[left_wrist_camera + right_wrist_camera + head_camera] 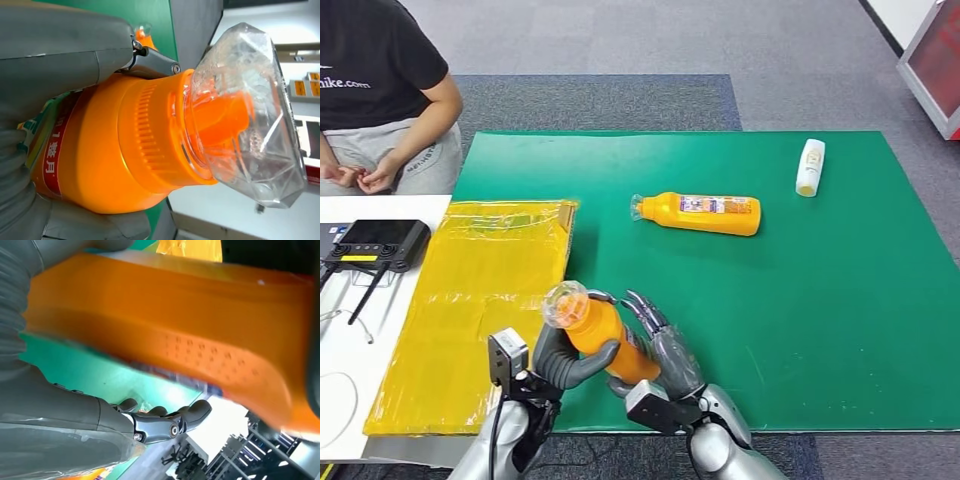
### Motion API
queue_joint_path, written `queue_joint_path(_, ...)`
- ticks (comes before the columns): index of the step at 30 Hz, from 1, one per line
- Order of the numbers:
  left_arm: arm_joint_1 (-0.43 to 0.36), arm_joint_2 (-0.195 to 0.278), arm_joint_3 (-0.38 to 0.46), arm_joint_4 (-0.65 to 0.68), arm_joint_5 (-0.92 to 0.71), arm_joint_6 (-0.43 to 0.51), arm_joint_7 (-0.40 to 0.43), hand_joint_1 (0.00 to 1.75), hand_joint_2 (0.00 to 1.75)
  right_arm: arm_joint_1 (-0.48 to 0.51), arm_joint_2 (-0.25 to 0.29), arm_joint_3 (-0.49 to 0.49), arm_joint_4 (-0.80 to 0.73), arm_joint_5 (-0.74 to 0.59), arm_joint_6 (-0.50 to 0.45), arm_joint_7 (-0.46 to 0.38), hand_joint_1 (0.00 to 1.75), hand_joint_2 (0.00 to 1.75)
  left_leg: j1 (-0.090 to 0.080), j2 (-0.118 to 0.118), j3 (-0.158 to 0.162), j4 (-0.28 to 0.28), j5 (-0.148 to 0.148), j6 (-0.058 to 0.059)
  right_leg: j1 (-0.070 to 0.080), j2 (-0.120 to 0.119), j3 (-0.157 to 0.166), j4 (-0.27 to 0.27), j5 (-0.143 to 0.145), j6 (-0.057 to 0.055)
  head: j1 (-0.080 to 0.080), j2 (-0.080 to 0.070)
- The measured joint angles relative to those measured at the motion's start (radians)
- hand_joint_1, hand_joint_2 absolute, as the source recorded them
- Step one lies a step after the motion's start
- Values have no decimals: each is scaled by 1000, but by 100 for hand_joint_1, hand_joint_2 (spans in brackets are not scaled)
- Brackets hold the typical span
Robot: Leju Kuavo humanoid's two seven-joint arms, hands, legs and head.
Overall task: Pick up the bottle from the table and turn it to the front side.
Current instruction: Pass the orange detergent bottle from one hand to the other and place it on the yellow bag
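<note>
The left hand (560, 358) gripped an orange bottle (603, 338) with a clear cap, lifted above the near edge of the green mat (810, 320) on the table. The right hand (663, 350) was open beside the bottle's lower body, fingers extended. A second orange bottle (701, 213) lay on the mat, a small white bottle (810, 167) well beyond it.

The green mat (810, 330) is viewed downward from the head; the held orange bottle (610, 340) is framed closely by both wrist views.
</note>
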State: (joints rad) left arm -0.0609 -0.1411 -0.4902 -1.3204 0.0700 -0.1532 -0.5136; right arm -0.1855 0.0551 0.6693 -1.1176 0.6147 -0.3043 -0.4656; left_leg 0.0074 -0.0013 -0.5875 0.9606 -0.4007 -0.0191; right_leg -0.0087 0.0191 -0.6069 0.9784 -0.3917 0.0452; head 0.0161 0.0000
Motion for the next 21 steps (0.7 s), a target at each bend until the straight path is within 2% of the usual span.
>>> queue_joint_path(6, 4, 17, 14, -21, -132, 135, -8, 175, 175, 14, 1, -10, -12, -17, -1, 6, 0, 175, 0, 0, 0, 0, 0, 0, 0, 0, 0, 0, 0, 0, 0, 0)
queue_joint_path(9, 6, 33, 27, -41, -183, 166, -9, 175, 175, 24, 1, -15, -14, -21, 6, 6, 0, 175, 0, 0, 0, 0, 0, 0, 0, 0, 0, 0, 0, 0, 0, 0)
queue_joint_path(21, -10, 130, 54, -90, -305, 84, 29, 175, 175, 36, 1, -33, -14, -29, 44, 6, 0, 175, 0, 0, 1, 0, 0, -1, 0, 0, 1, 0, 0, 0, 0, 0)
